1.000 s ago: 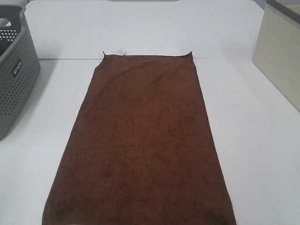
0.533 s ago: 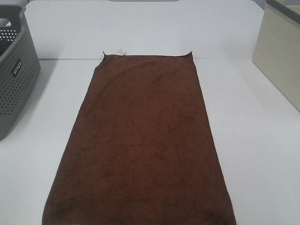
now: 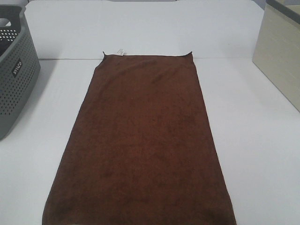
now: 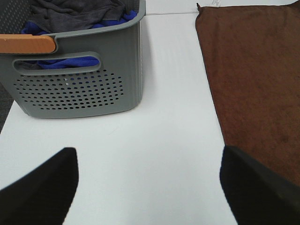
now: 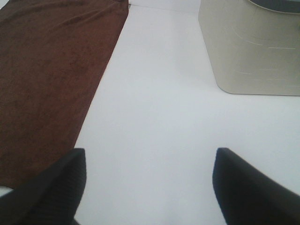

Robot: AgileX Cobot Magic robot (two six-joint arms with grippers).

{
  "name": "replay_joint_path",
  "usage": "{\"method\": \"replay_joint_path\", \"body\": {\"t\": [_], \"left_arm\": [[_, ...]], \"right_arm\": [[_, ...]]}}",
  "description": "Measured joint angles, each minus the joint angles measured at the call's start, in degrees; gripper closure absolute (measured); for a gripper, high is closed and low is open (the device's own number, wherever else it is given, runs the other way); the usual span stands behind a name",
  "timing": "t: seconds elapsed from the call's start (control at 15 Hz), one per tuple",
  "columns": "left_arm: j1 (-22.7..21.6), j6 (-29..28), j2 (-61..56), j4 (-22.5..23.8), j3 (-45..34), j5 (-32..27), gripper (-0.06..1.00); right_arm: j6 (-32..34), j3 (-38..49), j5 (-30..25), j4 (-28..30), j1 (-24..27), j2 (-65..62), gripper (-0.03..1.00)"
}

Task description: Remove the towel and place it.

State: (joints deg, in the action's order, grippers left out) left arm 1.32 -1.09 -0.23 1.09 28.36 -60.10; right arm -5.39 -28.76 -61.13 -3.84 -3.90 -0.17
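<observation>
Towel (image 3: 140,140) flat, white tag (image 3: 120,51) unreadable; basket (image 3: 16,75) label illegible.

Both the left claw (image 4: 149,187) and right claw (image 5: 149,187) have broad, matte black fingers.

The high camera looks steeply down along the desk (image 3: 253,140), from the near end toward the far edge. Each wrist camera sits low and close, facing forward past its own spread fingers (image 4: 37,187) (image 5: 42,187). All three views share the towel (image 3: 140,140) (image 4: 253,84) (image 5: 47,70); left wrist and high views share the grey basket (image 4: 79,89) (image 3: 14,75).
</observation>
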Motion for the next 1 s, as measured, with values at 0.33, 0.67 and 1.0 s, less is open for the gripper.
{"method": "replay_joint_path", "body": {"t": [0.33,0.67,1.0], "left_arm": [[0.0,0.0,0.0,0.0,0.0,0.0,0.18],[0.0,0.0,0.0,0.0,0.0,0.0,0.18],[0.0,0.0,0.0,0.0,0.0,0.0,0.18]], "right_arm": [[0.0,0.0,0.0,0.0,0.0,0.0,0.24],[0.0,0.0,0.0,0.0,0.0,0.0,0.24],[0.0,0.0,0.0,0.0,0.0,0.0,0.24]]}}
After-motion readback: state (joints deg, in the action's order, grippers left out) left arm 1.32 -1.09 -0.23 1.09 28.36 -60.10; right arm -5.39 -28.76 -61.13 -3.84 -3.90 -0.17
